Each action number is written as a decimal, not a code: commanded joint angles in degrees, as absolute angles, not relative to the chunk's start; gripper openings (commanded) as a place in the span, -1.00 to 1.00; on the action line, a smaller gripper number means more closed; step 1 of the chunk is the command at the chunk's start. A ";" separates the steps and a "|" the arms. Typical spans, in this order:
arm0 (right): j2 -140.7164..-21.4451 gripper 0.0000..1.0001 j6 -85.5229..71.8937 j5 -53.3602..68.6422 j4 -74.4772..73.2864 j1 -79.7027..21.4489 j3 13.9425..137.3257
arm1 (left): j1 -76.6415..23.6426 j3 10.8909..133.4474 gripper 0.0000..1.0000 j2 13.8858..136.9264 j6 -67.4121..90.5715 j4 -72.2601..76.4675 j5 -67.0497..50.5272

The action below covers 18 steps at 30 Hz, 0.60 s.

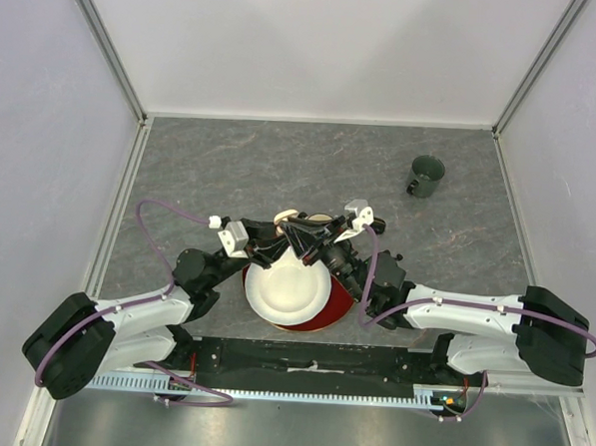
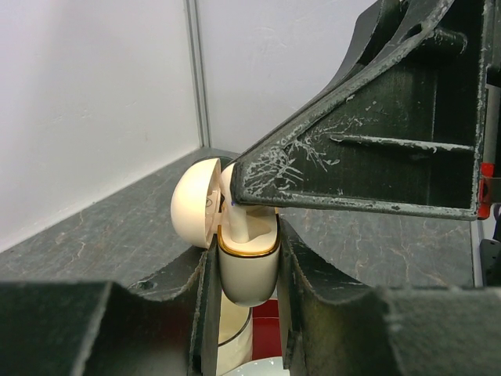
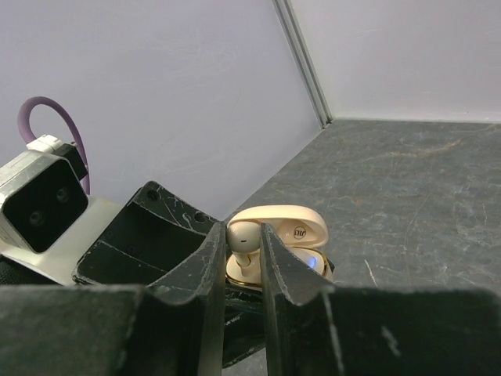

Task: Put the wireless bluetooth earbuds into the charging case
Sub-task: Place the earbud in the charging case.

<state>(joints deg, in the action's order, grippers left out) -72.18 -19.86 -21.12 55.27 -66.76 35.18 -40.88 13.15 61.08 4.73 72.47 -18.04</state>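
My left gripper [image 2: 244, 274] is shut on a cream charging case [image 2: 249, 270] with a gold rim, its lid [image 2: 194, 202] open to the left. My right gripper [image 3: 243, 247] is shut on a white earbud [image 3: 242, 236] and holds it stem-down in the case's open mouth; the stem [image 2: 235, 223] shows inside the case in the left wrist view. The case [image 3: 301, 235] with a blue light shows behind my right fingers. In the top view both grippers [image 1: 305, 235] meet above a white plate [image 1: 284, 290]. The other earbud sits in the case.
The white plate lies over a red one [image 1: 340, 305] just in front of the arm bases. A dark green cup [image 1: 425, 176] stands at the back right of the grey table. White walls close in the sides and back.
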 commanded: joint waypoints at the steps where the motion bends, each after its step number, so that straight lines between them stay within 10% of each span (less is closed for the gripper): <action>1: -71.19 -1.00 -21.79 -23.02 49.75 -67.24 36.91 | -40.96 14.85 -0.95 61.08 5.54 84.37 -16.00; 18: -70.23 -1.00 -21.36 -25.13 33.40 -67.41 43.24 | -40.87 14.06 -0.95 60.03 4.48 84.11 -15.82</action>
<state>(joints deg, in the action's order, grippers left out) -70.81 -22.70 -24.03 41.28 -66.98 40.80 -40.84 13.13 61.34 4.73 72.12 -16.38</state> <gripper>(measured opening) 0.261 0.354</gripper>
